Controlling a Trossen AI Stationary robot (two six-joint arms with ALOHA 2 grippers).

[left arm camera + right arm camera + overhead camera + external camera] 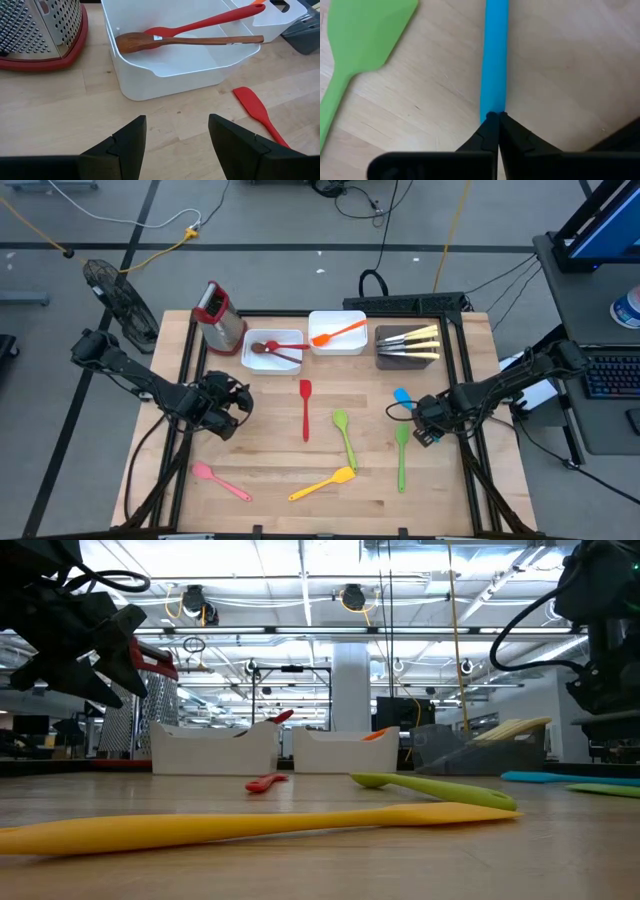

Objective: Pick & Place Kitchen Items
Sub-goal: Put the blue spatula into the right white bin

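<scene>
— Right wrist view says it best: the right gripper (493, 119) has its fingers pinched together, nothing between them, at the end of the blue utensil's (495, 55) handle, which lies flat on the table (570, 65) beside a green spatula (365, 35).

— And the left one?

— The left gripper (176, 142) hovers with fingers spread, nothing between them, near the white tray (185, 70) holding a brown spoon (165, 41) and a red spoon (200, 24). A red spatula (255, 107) lies just beside that tray.
</scene>
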